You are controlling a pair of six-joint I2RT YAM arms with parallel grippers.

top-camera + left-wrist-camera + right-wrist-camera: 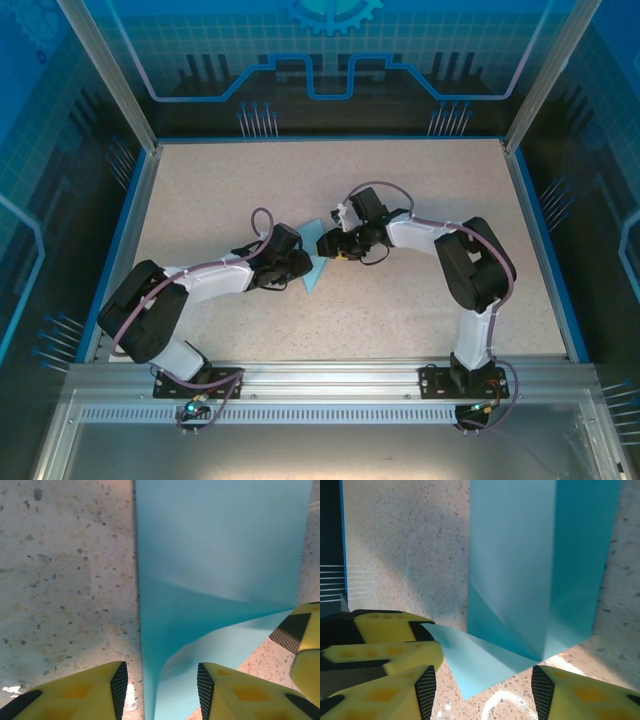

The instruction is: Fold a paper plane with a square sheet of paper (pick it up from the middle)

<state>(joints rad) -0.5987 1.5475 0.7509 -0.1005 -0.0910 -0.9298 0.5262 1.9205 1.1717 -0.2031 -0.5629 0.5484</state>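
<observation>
The light-blue sheet of paper [316, 268] lies mid-table, folded into a narrow pointed shape. My left gripper [299, 267] is at its left edge and my right gripper [328, 244] at its upper right. In the left wrist view the paper [215, 555] has a raised fold running between the open jaws of the left gripper [162, 692], clear of both pads. In the right wrist view a loose corner flap of the paper [530, 570] lies on the table between the open jaws of the right gripper [484, 692]. The flap's tip reaches the left gripper's yellow fingers [385, 647].
The speckled beige table [420, 320] has a blue rim [545, 240] and metal posts at its back corners. A rail along the near edge carries both arm bases. White glare on the table [507, 700] sits just under the right gripper.
</observation>
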